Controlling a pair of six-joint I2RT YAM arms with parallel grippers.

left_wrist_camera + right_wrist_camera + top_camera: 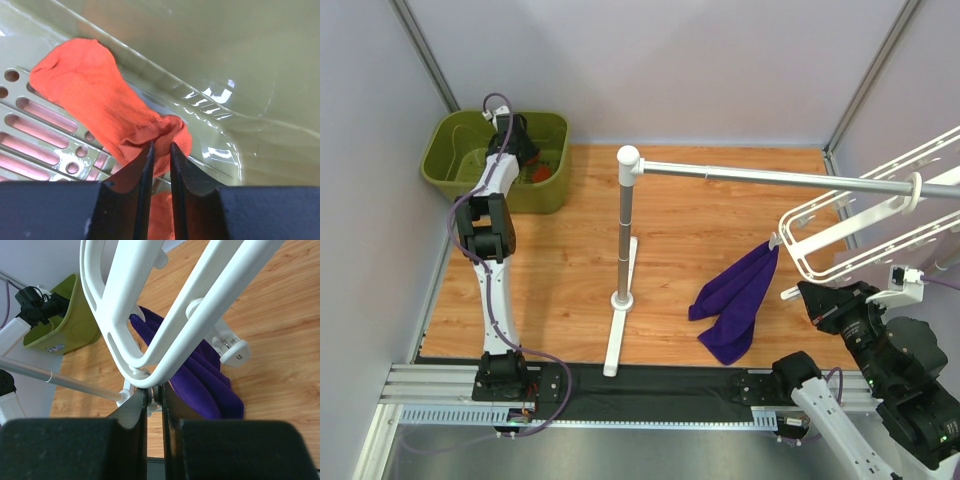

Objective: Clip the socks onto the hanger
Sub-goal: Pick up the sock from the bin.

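Observation:
An orange-red sock (90, 90) lies on the slotted floor of the green basket (225, 50). My left gripper (161, 145) reaches down into the basket (440, 165) and is still part open at a bunched end of this sock. More orange fabric shows low between the fingers; I cannot tell whether it is the second sock. A bit of red shows in the top view (542, 172). The white hanger (850, 235) hangs from the rail at the right. My right gripper (155, 390) sits under the hanger frame (200, 305), shut on a small white clip.
A dark purple cloth (735, 300) hangs from a hanger clip down to the wooden floor; it also shows in the right wrist view (200, 380). The silver rail (770, 178) runs right from a white-topped post (625, 230). Another clip (230, 347) dangles nearby.

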